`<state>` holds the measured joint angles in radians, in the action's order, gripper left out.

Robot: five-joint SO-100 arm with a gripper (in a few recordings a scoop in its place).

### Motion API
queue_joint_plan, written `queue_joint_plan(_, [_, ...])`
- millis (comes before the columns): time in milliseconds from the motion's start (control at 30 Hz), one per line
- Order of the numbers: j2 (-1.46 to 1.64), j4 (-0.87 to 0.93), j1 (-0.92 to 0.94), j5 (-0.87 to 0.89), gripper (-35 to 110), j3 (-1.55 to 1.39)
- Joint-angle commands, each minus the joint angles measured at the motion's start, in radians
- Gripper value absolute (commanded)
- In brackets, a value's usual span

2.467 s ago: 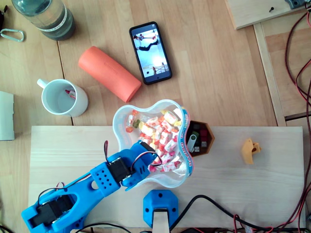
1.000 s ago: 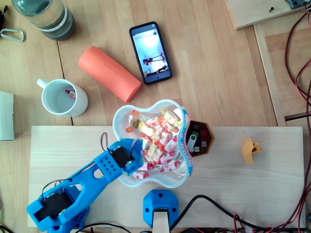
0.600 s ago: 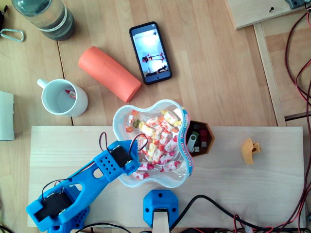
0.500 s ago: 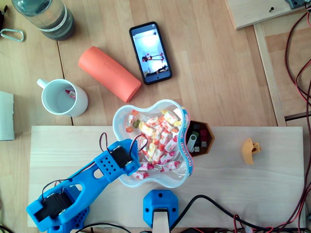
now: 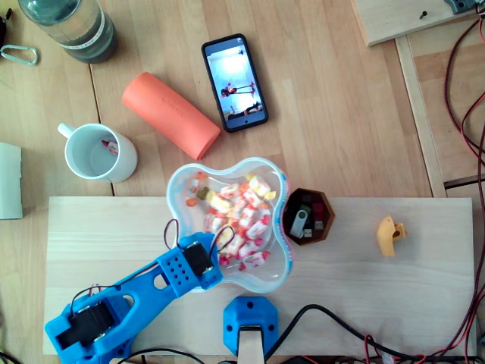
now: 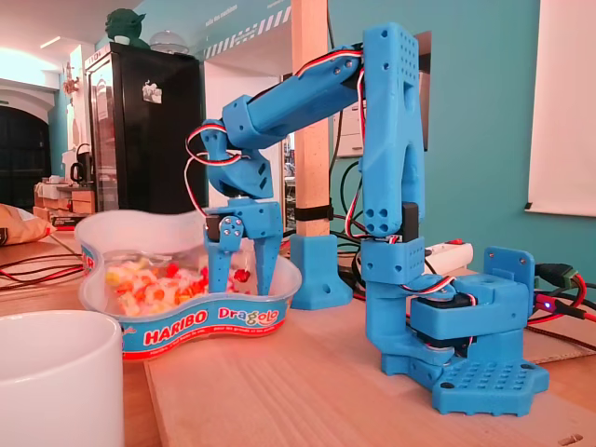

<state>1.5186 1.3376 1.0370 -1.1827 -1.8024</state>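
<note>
Shifted leftward in the overhead view, the translucent candy-filled bowl (image 5: 274, 267) is still right up against the brown box (image 5: 307, 216); the gripper (image 6: 242, 284) is seen spread apart inside its rim.

I read "HARIBO" and "Dragolo" on the candy tub (image 6: 186, 321) (its blue band, fixed view). Nothing else was legible to me.

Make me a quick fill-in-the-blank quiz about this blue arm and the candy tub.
The gripper stands inside the candy tub with its jaws ____.
The tub's label reads ____ Dragolo.
In the overhead view, the brown bowl sits to the tub's ____.
Missing words: open; Haribo; right.
</note>
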Motion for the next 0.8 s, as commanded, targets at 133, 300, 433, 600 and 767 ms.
queue_joint_plan(133, [0.026,-0.029,0.017,-0.015,24,-0.021])
queue_joint_plan(300, [0.028,-0.097,0.021,-0.011,24,-0.067])
queue_joint_plan(433, [0.028,-0.109,0.017,-0.008,24,-0.069])
queue_joint_plan(600, [0.026,-0.12,0.017,-0.005,24,-0.086])
queue_joint_plan(767, [0.031,-0.12,0.014,-0.003,24,-0.075])
